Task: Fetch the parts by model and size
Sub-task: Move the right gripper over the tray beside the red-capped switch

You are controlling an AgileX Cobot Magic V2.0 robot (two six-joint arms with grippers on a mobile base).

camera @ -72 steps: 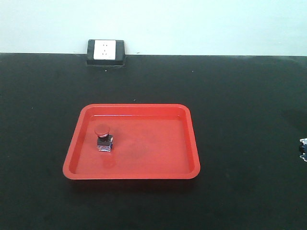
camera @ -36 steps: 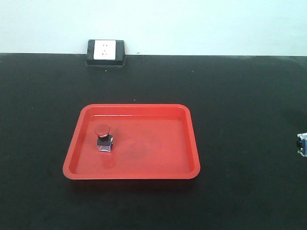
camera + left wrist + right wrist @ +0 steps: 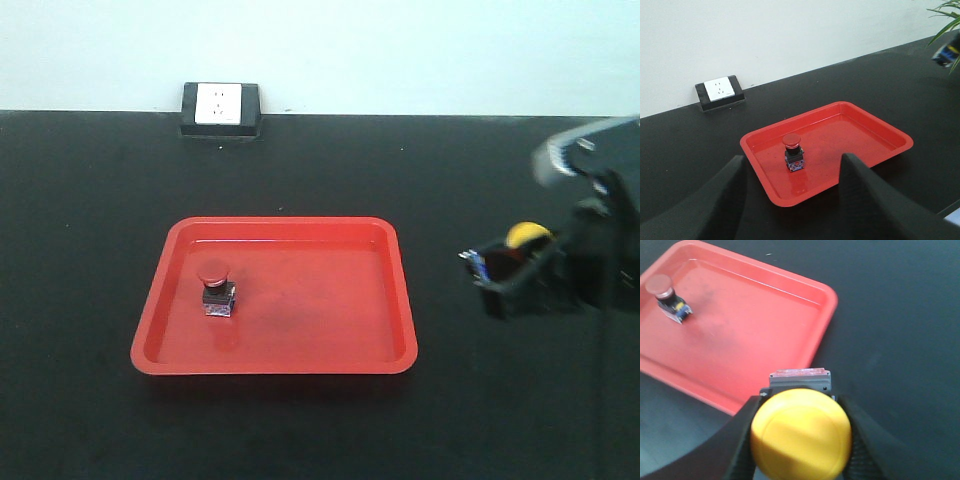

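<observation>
- Gripping the yellow switch (image 3: 800, 432) from both sides, the right pincer (image 3: 512, 272) hung over the black table (image 3: 300, 430), near the right side of the red tray (image 3: 290, 222). The yellow cap showed above its dark fingers.
- The red switch (image 3: 216, 288) stood upright in the tray's left half, clear of the walls.
- The left pincer (image 3: 792, 160) gaped wide and held nothing, facing the tray.
- The yellow part looked small, light and rigid, probably moulded plastic, so a modest squeeze should have been enough to hold it.
- Its domed cap looked smooth and would likely slip or press in, so the flat-sided blocky base seemed the better place to hold.
- With a broad cap on a narrow base it seemed top-heavy, and would probably topple unless set down level.
</observation>
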